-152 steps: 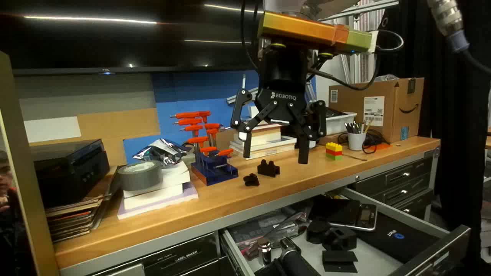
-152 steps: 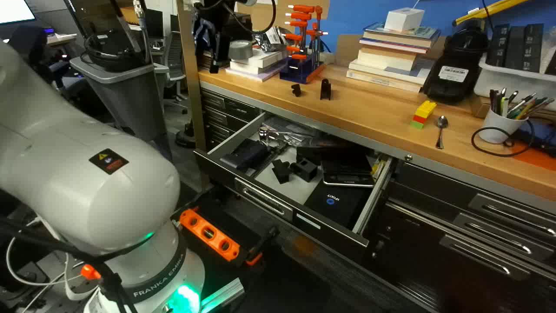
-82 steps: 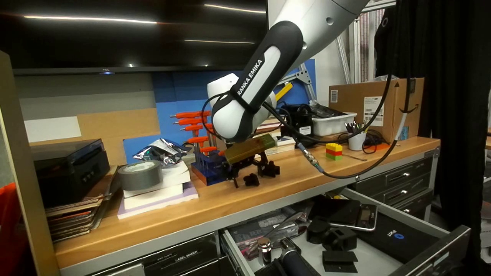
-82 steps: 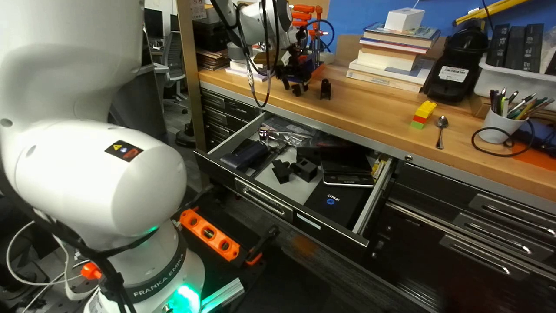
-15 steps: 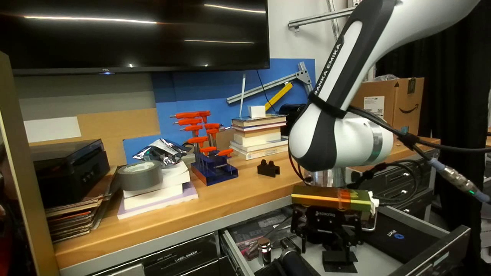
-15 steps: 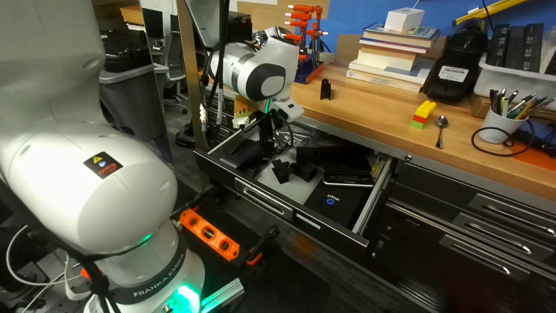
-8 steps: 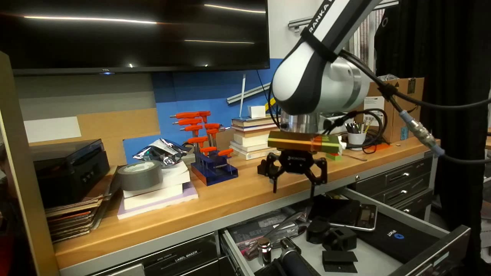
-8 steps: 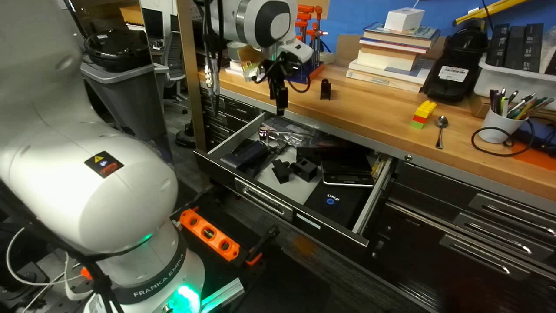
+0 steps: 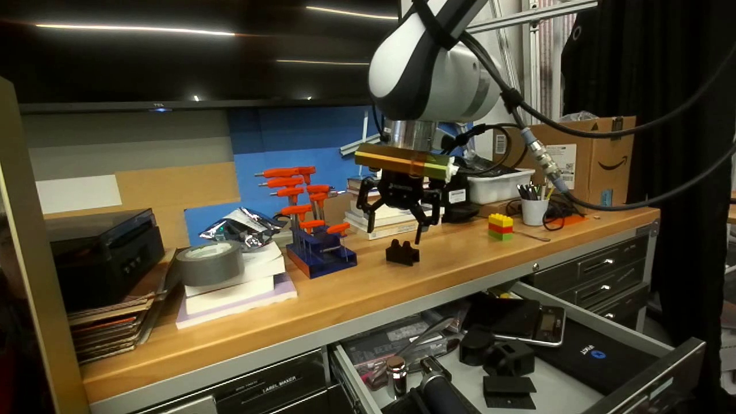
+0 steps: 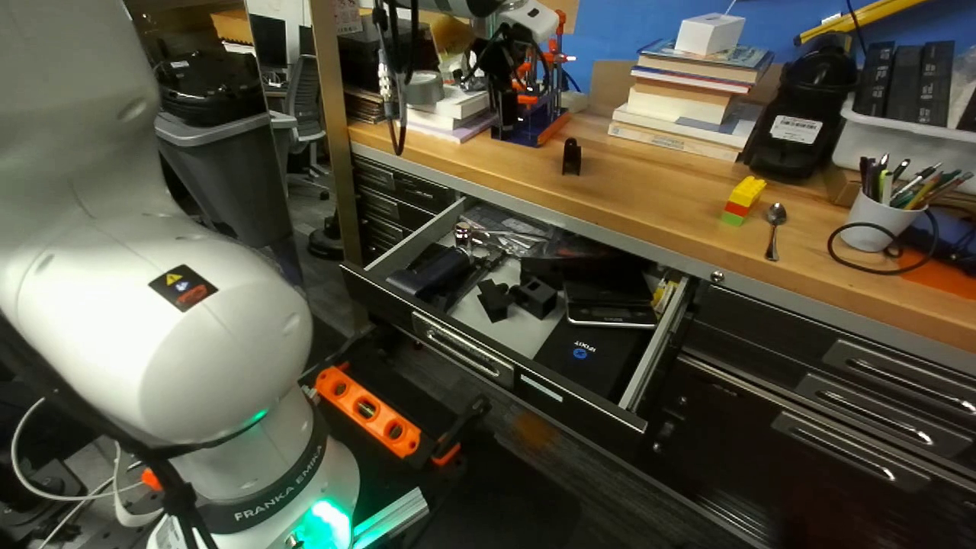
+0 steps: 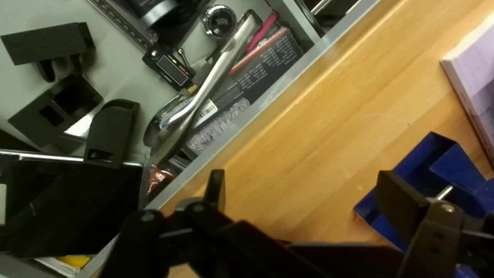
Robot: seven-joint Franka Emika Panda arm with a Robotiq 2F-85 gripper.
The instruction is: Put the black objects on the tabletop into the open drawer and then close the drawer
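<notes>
Presently the pincer [image 9: 395, 231] hangs above the table [image 9: 345, 302], spread wide, its fingers [image 11: 401, 197] well apart. One black object [image 9: 402, 254] sits on the table near the blue stand [image 9: 322, 256] of orange-red-handled tools [image 9: 297, 210], apart from the pincer and, in an exterior view, showing just below the fingers. The drawer [image 10: 595, 419] stands open, with black blocky parts [image 10: 537, 297] lying on its floor beside a flat device with a display [image 10: 610, 301].
</notes>
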